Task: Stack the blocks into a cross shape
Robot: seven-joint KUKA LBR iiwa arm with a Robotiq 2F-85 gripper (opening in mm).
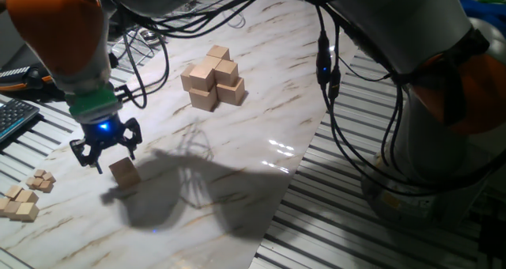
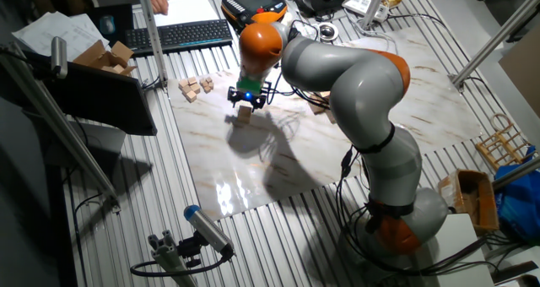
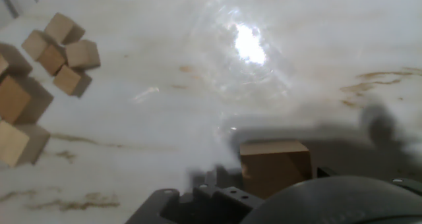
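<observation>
One light-tan wooden block (image 1: 124,172) lies alone on the marble board near its left end. My gripper (image 1: 107,157) hangs just above it and slightly to its left, open, with nothing between the fingers. Further back on the board, several more blocks (image 1: 213,79) are piled together in a low stack. In the other fixed view the gripper (image 2: 247,99) sits right over the single block (image 2: 244,115), and the arm hides most of the stack. The hand view shows that block (image 3: 274,166) close under the hand's dark body.
A cluster of smaller wooden cubes (image 1: 24,198) sits at the board's left edge, also seen in the hand view as small cubes (image 3: 62,46). Slatted metal table (image 1: 356,229) surrounds the marble board (image 1: 261,134). A keyboard (image 1: 14,119) lies at far left. Cables hang from the arm.
</observation>
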